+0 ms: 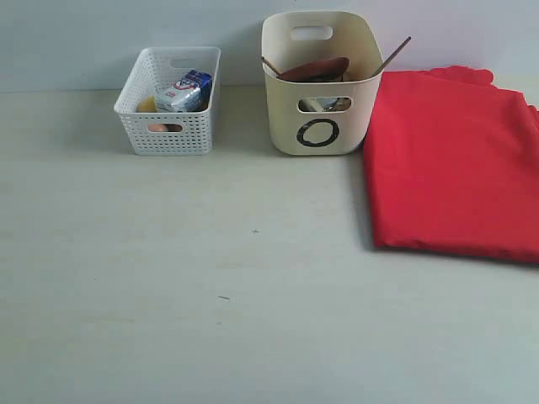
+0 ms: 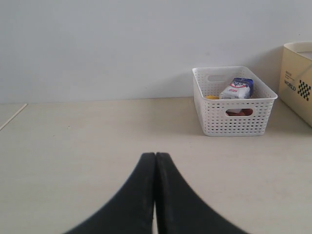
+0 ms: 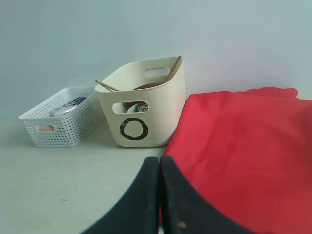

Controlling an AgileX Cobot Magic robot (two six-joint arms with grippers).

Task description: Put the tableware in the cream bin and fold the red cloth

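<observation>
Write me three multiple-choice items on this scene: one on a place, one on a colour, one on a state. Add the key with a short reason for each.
1. In the exterior view, where does the red cloth lie relative to the cream bin?
A. Inside it
B. To its right, on the table
C. To its left

2. What colour is the O mark on the cream bin?
A. Blue
B. Green
C. Black

3. In what state is the left gripper?
A. Shut, holding nothing
B. Wide open
C. Shut on the red cloth

Key:
1 B, since the cloth lies spread flat on the table beside the bin's right wall.
2 C, since the ring printed under the handle cut-out is black.
3 A, since the left wrist view shows the two fingers pressed together with nothing between them.
</observation>
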